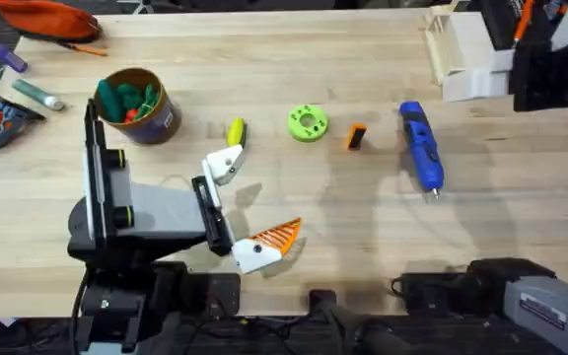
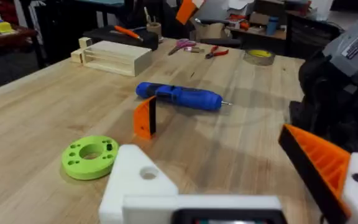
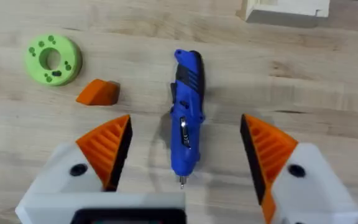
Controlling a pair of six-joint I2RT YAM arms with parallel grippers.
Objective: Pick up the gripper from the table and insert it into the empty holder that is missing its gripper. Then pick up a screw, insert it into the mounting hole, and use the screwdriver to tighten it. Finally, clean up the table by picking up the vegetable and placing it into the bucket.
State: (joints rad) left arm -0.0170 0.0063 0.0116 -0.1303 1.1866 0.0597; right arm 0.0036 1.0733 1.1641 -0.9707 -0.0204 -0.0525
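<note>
Bucket [image 1: 136, 106] sits upper left of the overhead view, already holding green and orange toys, with the vegetable [image 1: 235, 132] just right of it. The left gripper [image 1: 248, 209], lower centre, has its fingers apart and one is a bare white holder [image 1: 224, 164] with no pad. Right gripper [image 3: 185, 152], spread wide and empty, hangs over the screwdriver [image 1: 422, 146] right of centre. Risk: grabbing that first could nudge the small orange gripper [image 1: 357, 136] beside it away from the green disc [image 1: 307, 122]. No screw I can make out, so that step may stall.

Bucket [image 1: 138, 106] label — print too small to read, no other legible text
</note>
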